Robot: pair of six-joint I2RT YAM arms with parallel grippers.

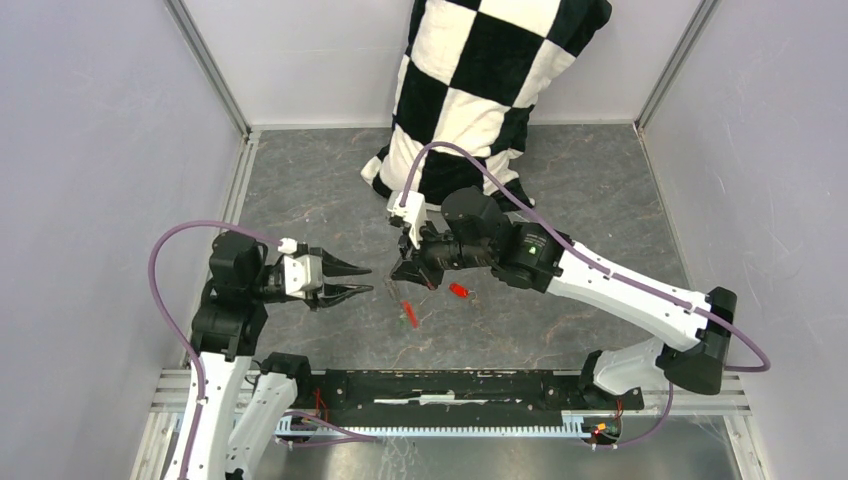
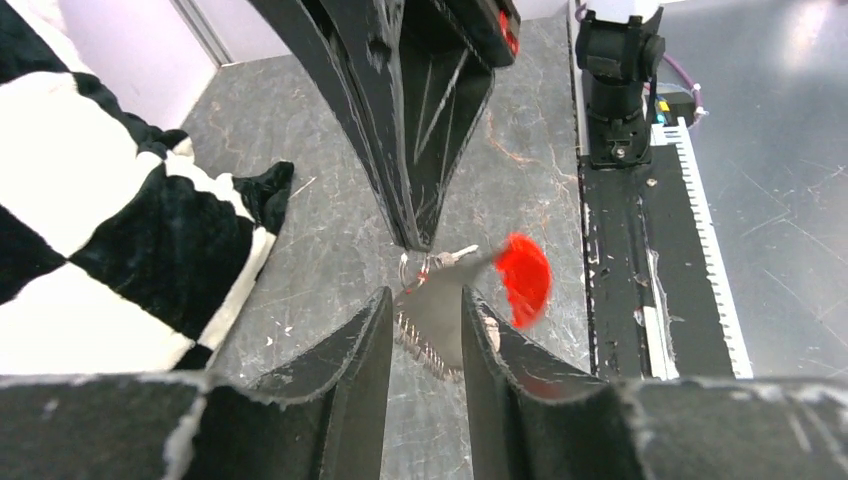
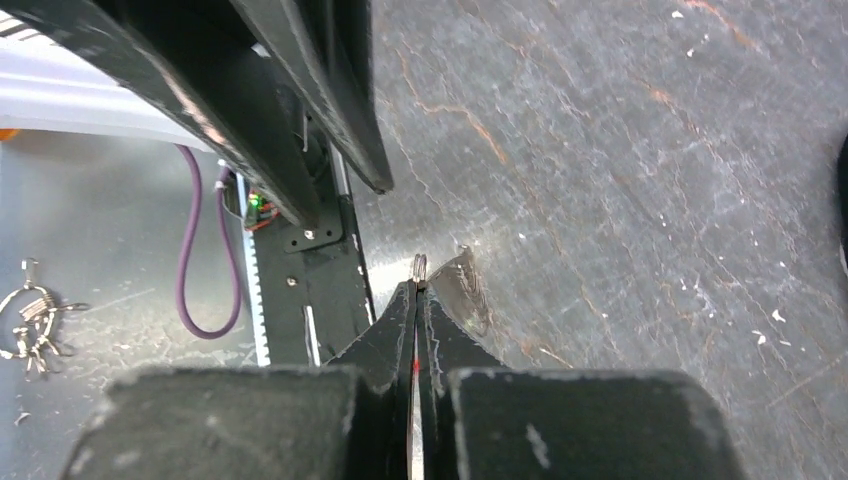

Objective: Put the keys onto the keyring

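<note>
My right gripper is shut on a thin silver ring of the keyring, and it also shows in the right wrist view. The red-and-grey fob hangs below the ring, and its red part shows in the top view. My left gripper is open, and its fingertips stop short of the fob's grey end. The red-headed key lies on the table to the right of the fob. The green-headed key shows just under the fob; I cannot tell whether it hangs or lies there.
A black-and-white checked cushion leans at the back, close behind the right arm. A black rail runs along the table's near edge. A small bundle of wire rings lies on the metal strip beyond the rail.
</note>
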